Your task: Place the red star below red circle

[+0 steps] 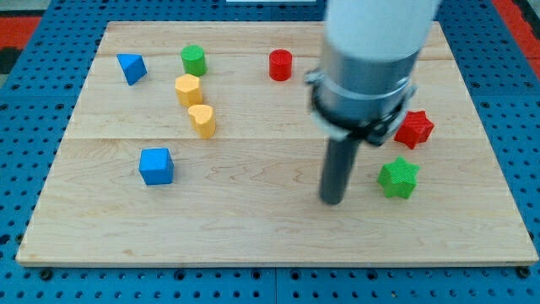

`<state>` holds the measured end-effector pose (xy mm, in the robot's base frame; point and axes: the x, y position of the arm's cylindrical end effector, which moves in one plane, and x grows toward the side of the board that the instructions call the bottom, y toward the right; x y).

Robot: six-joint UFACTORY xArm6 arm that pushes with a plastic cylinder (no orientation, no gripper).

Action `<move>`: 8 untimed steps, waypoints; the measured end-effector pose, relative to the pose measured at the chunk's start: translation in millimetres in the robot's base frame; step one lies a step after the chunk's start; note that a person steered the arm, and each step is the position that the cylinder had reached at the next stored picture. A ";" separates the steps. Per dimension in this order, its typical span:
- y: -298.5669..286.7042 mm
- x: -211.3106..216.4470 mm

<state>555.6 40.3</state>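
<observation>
The near edge of the wooden board (278,253) is lying bare, and just beyond it my tip (332,201) is resting on the wood, touching no block; being a plain rod, it is gripping nothing. The green star (398,178) is sitting near its right. The red star (414,128), a small, glossy, hard-looking block with blunt points, is lying farther back on the right, partly tucked behind the arm's grey collar. It is looking light and stiff, likely to slide easily but swivel if nudged on a point, so a push into its right-hand notch seems best. The red circle (280,64) is standing well apart, far and to the left.
</observation>
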 end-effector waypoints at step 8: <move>243.4 -115.6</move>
<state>440.0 283.7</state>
